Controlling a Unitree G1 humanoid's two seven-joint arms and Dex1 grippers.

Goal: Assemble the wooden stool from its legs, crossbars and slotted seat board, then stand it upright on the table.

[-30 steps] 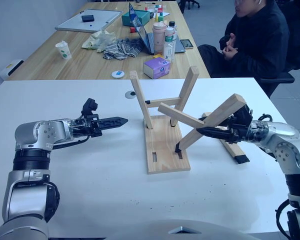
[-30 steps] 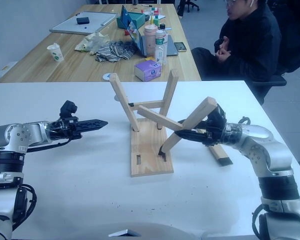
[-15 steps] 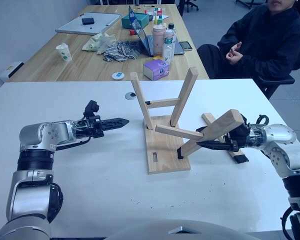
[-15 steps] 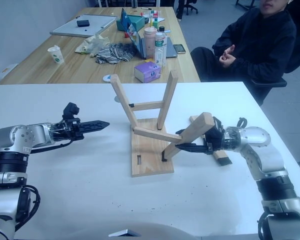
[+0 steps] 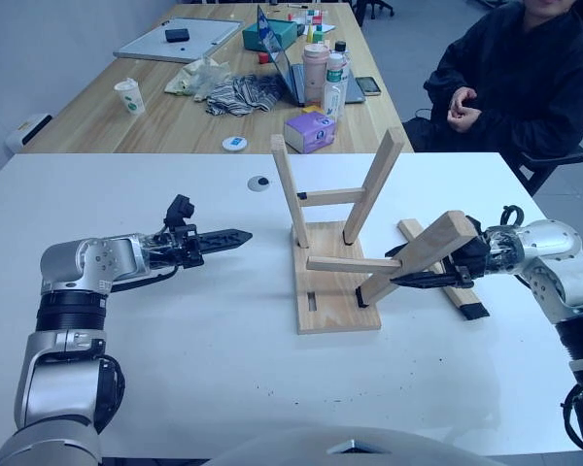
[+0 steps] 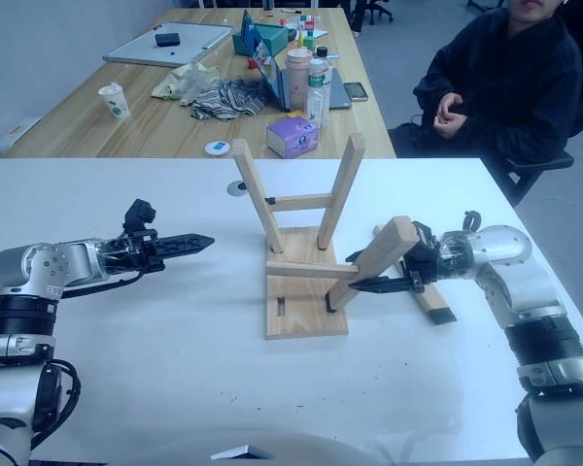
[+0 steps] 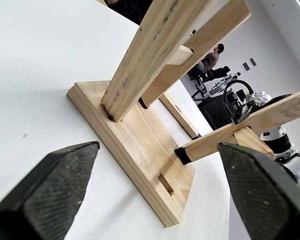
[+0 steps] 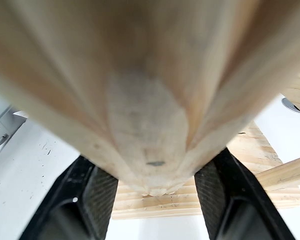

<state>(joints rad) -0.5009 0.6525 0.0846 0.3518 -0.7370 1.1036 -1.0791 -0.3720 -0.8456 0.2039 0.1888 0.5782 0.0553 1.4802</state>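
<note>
Part-built wooden stool, seat down, on a white tabletop (image 5: 175, 369) between two robot grippers.

The slotted seat board (image 5: 332, 316) lies flat at the tabletop's centre. Its two far slots, toward 12 o'clock, hold two upright legs (image 5: 290, 189) joined by a crossbar (image 5: 330, 196). At the board's 3 o'clock side a tilted leg (image 5: 423, 254), with a second crossbar (image 5: 355, 263) jutting toward 9 o'clock, has its dark lower end at the near right slot; whether it is seated there cannot be told. A loose leg (image 5: 411, 233) lies flat on the tabletop at 3 o'clock. One near slot (image 5: 312, 302) toward 7 o'clock is visible. The right gripper (image 5: 405, 279) is clamped around the tilted leg. The left gripper (image 5: 231, 236), at the board's 9 o'clock and well apart from it, has its fingers (image 7: 50, 190) spread wide and holds nothing.
</note>
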